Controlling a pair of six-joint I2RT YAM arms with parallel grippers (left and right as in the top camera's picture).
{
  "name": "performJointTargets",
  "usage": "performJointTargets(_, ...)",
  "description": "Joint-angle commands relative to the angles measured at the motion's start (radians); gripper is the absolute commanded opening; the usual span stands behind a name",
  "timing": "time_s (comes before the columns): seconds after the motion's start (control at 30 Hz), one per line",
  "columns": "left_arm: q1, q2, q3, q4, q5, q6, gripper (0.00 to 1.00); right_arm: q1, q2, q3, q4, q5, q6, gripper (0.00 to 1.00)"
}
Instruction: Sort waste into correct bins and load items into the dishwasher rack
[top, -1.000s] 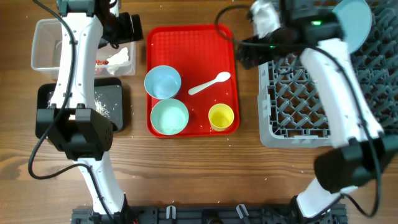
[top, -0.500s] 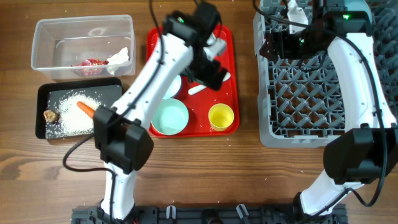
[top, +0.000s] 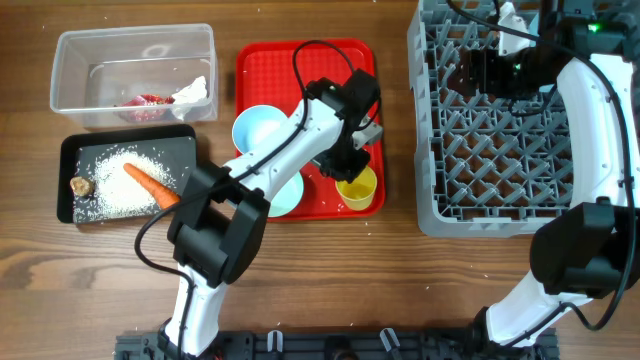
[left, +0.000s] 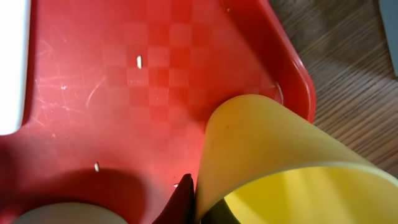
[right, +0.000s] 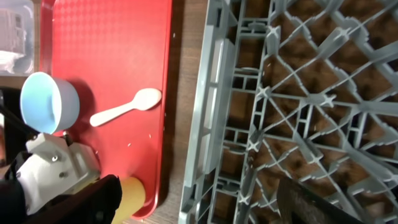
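Note:
My left gripper (top: 350, 166) is shut on the rim of the small yellow cup (top: 357, 189), which stands on the red tray (top: 300, 70). In the left wrist view the cup wall (left: 261, 149) is pinched between the dark fingers (left: 184, 200). A pale blue bowl (top: 258, 130) and a blue-green bowl (top: 286, 197) sit beside it, partly under the arm. The white spoon (right: 124, 109) lies on the tray. My right gripper (top: 478, 72) hangs open and empty over the far part of the grey dishwasher rack (top: 520, 150).
The clear tub (top: 70, 60) holds a red wrapper (top: 145, 100) and a white tissue (top: 195, 90). The black tray (top: 70, 205) holds rice (top: 115, 195), a carrot (top: 150, 182) and a brown lump (top: 79, 185). Stray rice grains (left: 138, 61) lie on the red tray.
My left arm swung from the clear tub over to the red tray and its jaws closed on the yellow cup. The right arm shifted right over the rack.

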Motion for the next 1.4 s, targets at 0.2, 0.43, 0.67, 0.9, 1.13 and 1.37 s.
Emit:
performJointTargets(0.2, 0.483, -0.143, 0.118, 0.146, 1.125, -0.006, 0.04, 0.021, -0.027, -0.004, -0.014, -0.733, -0.319, 0.83)
performJointTargets(0.43, 0.490, -0.143, 0.118, 0.250, 1.333, -0.005, 0.04, 0.211, -0.026, -0.168, 0.447, -1.007, -0.180, 0.92)
performJointTargets(0.67, 0.486, -0.143, 0.118, 0.257, 1.310, -0.003, 0.04, 0.244, -0.026, -0.169, 0.591, -1.117, -0.138, 0.93)
performJointTargets(0.9, 0.484, -0.143, 0.118, 0.257, 1.265, -0.003, 0.04, 0.240, -0.026, -0.169, 0.645, -1.182, -0.114, 0.92)
performJointTargets(1.13, 0.491, -0.143, 0.118, 0.212, 1.059, -0.003, 0.04, 0.137, -0.026, -0.169, 0.643, -1.206, -0.090, 0.90)
performJointTargets(1.37, 0.491, -0.143, 0.118, 0.239, 1.185, -0.003, 0.04, 0.278, -0.022, -0.221, 0.660, -1.021, -0.119, 0.94)
